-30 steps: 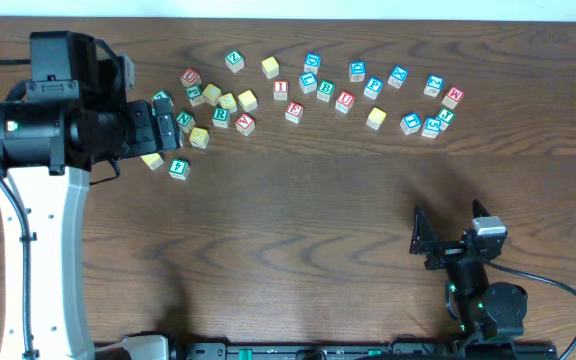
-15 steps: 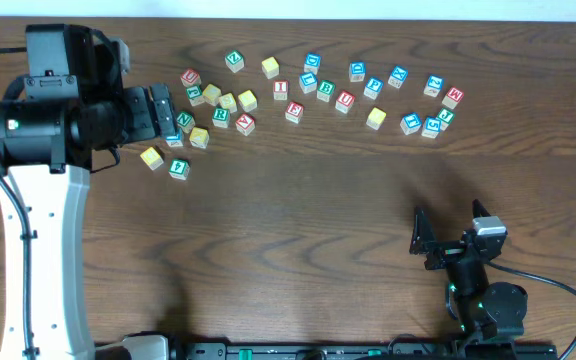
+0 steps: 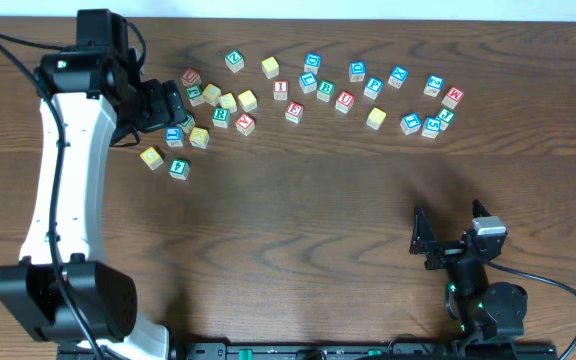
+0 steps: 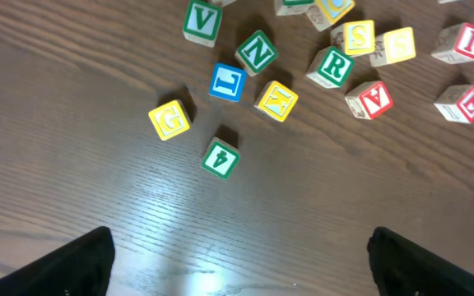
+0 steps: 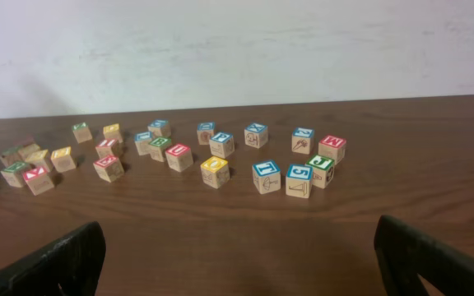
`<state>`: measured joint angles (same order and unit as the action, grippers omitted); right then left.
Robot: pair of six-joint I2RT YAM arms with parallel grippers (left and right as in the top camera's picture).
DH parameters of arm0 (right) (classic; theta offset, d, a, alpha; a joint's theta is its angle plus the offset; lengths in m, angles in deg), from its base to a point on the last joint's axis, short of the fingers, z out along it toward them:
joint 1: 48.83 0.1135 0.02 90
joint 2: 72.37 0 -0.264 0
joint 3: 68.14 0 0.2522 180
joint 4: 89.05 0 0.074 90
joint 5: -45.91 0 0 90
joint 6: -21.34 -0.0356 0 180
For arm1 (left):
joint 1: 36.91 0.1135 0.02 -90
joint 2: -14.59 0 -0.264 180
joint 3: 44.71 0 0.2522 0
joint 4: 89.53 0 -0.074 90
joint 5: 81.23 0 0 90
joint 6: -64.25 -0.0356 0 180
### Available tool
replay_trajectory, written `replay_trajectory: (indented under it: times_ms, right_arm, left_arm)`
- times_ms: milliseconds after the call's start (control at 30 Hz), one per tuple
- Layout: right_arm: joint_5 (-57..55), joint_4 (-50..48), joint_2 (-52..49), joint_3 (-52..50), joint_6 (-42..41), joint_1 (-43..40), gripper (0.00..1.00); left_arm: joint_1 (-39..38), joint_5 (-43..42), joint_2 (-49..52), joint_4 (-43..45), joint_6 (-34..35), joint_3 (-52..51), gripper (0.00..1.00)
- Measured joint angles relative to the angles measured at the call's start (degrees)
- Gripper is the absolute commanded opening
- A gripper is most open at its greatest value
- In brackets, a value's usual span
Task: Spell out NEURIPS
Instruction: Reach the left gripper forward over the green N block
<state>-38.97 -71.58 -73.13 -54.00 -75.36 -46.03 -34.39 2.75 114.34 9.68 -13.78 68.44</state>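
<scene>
Lettered cubes lie scattered along the far side of the table. In the left wrist view I see a green N [image 4: 257, 52], a green R [image 4: 331, 67], a red I [image 4: 470, 41] and a red E [image 4: 465, 103]. From overhead the R [image 3: 220, 117], I [image 3: 281, 90], E [image 3: 294, 111] and a red U [image 3: 345, 100] show. My left gripper [image 3: 168, 108] hovers over the left end of the cluster, open and empty [image 4: 241, 271]. My right gripper [image 3: 446, 232] rests at the near right, open and empty [image 5: 237, 263], far from the cubes.
Other cubes lie by the left gripper: green V [image 4: 202, 18], blue L [image 4: 227, 82], yellow G [image 4: 170, 120], a green cube [image 4: 220, 158], red A [image 4: 369, 99]. Blue and red cubes [image 3: 431, 126] spread right. A pale wall [image 5: 237, 49] stands behind the table.
The left arm has swung and stretched out, carrying its gripper a little right and towards the far edge over the cluster. No cube has moved. The right arm is still.
</scene>
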Motion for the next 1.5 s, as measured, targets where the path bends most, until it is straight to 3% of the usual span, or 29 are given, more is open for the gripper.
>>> replay_trajectory:
  times_ms: [533, 733, 867, 1267, 1500]
  right_arm:
    - [0.00, -0.02, 0.00, 0.00, 0.00, 0.00, 0.99]
    - [0.00, -0.02, 0.00, 0.00, 0.00, 0.00, 0.99]
    - [0.00, 0.00, 0.00, 0.00, 0.00, 0.00, 0.99]
    - [0.00, 0.00, -0.02, 0.00, 0.00, 0.00, 0.99]
    - [0.00, -0.02, -0.02, 0.00, 0.00, 0.00, 0.99]
  left_arm:
    - [-2.69, 6.40, 4.90, 2.14, 4.55, -0.94, 0.90]
    - [-2.69, 7.41, 7.98, 6.93, 4.02, -1.14, 0.89]
    - [-2.69, 7.50, 11.85, 13.84, 0.52, -1.25, 0.77]
    - [-2.69, 5.81, 21.79, 21.03, -15.02, -1.25, 0.77]
    - [-2.69, 5.27, 23.74, 24.39, -18.36, -1.29, 0.77]
